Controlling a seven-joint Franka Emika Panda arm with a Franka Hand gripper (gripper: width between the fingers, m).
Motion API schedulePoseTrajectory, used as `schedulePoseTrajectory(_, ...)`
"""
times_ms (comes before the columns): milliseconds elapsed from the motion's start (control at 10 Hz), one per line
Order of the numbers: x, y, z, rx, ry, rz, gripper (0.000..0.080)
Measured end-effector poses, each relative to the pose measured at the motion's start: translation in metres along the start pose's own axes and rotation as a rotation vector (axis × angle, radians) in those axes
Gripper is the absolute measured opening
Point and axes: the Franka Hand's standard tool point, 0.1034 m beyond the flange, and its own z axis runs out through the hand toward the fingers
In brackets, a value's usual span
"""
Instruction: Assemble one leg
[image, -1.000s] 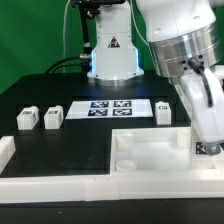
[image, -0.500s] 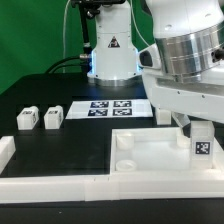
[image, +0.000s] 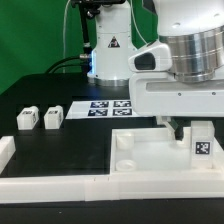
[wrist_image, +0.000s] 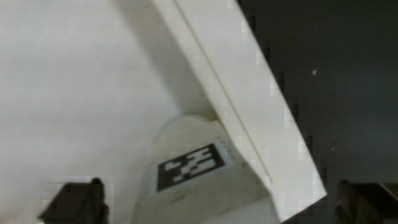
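Observation:
A leg (image: 203, 141), a small white block with a black-and-white tag facing front, stands upright at the right corner of the large white tray-like piece (image: 140, 152). My gripper (image: 190, 127) hangs just above and slightly to the exterior view's left of it, open and holding nothing. In the wrist view the leg's tagged face (wrist_image: 192, 166) lies below, between my two dark, widely spread fingertips (wrist_image: 75, 202), and my gripper (wrist_image: 217, 205) is empty. Two more legs (image: 27, 119) (image: 52, 117) stand side by side at the left on the black table.
The marker board (image: 103, 107) lies flat at the table's middle back. A white fence piece (image: 50, 185) runs along the front edge, with a raised end at the left (image: 5, 150). The robot's base (image: 110, 55) stands at the back.
My gripper has let go of the leg, risen and turned level above it. The leg stays upright at the tray's right corner.

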Motion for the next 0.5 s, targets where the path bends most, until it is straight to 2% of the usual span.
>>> schedulePoseTrajectory(100,0.0004,-0.0021,0.0001,0.005,0.007,-0.003,0.0649)
schedulePoseTrajectory(300,0.0007,-0.0008,0.0007,0.004,0.007,0.063,0.0399)
schedulePoseTrajectory(400,0.0007,-0.0006,0.0007,0.005,0.006,0.103,0.0399)
schedulePoseTrajectory(500,0.0007,0.0019,0.0011,0.002,0.004,0.25,0.0297)
